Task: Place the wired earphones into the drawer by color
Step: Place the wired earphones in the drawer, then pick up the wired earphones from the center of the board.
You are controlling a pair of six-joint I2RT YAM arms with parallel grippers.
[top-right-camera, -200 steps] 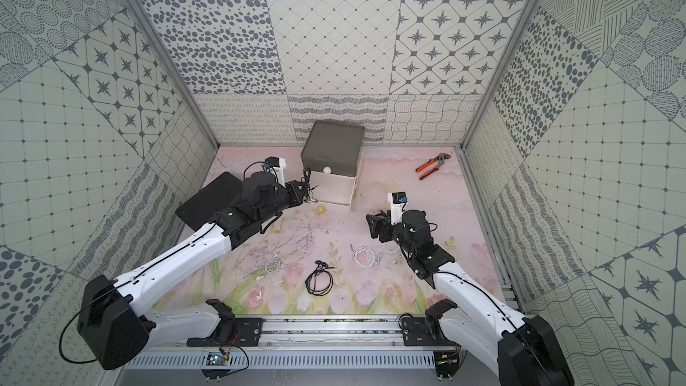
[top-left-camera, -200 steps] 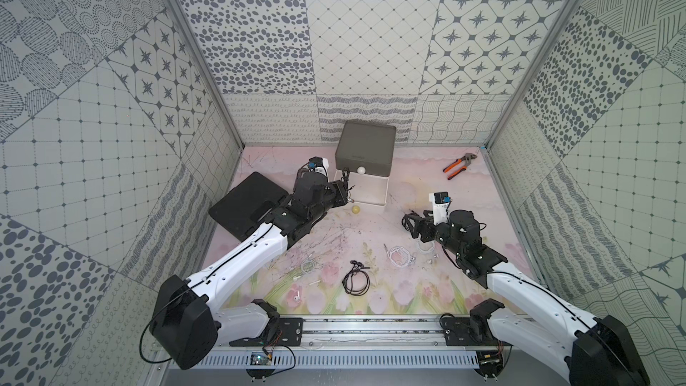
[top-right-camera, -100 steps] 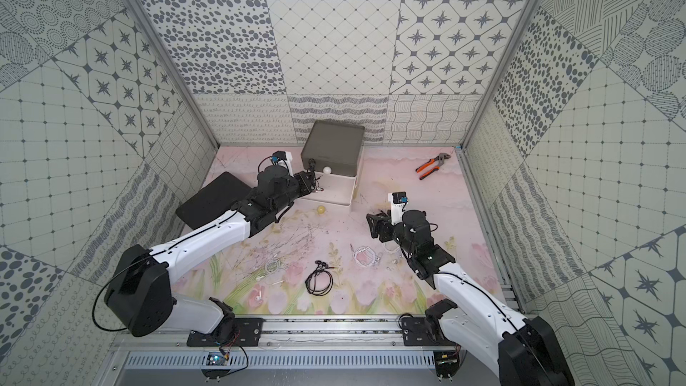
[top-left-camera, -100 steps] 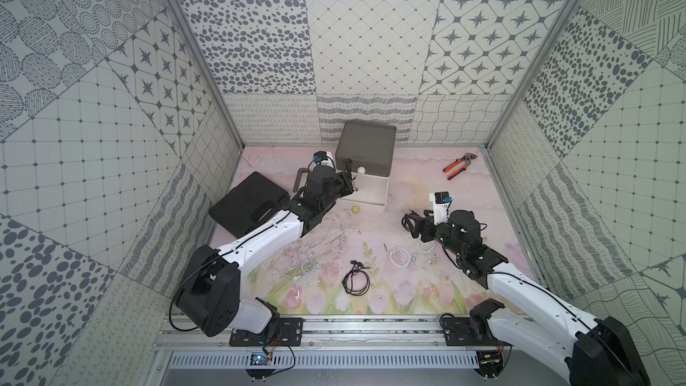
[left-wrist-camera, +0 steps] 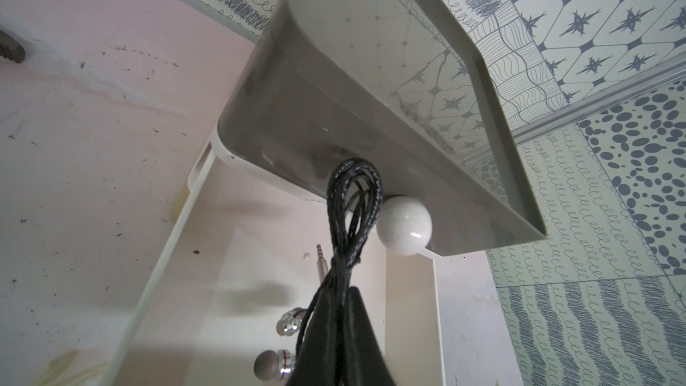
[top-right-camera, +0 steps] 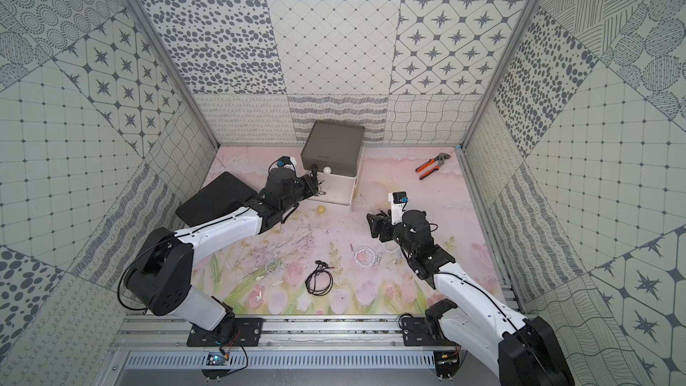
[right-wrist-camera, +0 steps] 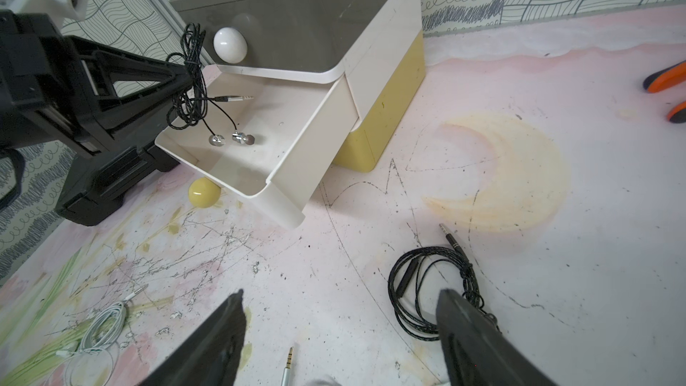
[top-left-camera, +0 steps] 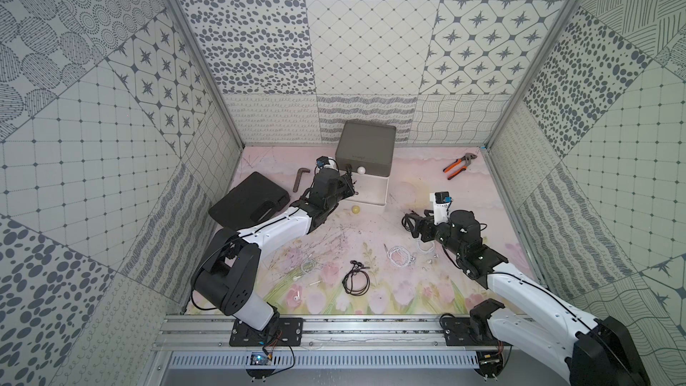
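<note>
I'm dangling black earphones [right-wrist-camera: 193, 68] over the drawer's [right-wrist-camera: 304, 16] open white tier [right-wrist-camera: 308, 131].
My left gripper [left-wrist-camera: 336, 291] is pinching the light, limp coil at its bunched middle, buds [right-wrist-camera: 217, 139] hanging loose; my right gripper [right-wrist-camera: 339, 293] is hovering, fingers apart, over another black bundle [right-wrist-camera: 467, 276] in front of the drawer.

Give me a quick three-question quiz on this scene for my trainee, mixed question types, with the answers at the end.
1. True or false: the left pincer is shut on black earphones.
2. Which tier of the drawer is pulled out? A grey; B white; C yellow.
3. Fill in: the right pincer has its jaws ____.
Key: 1 true; 2 B; 3 open.
</note>
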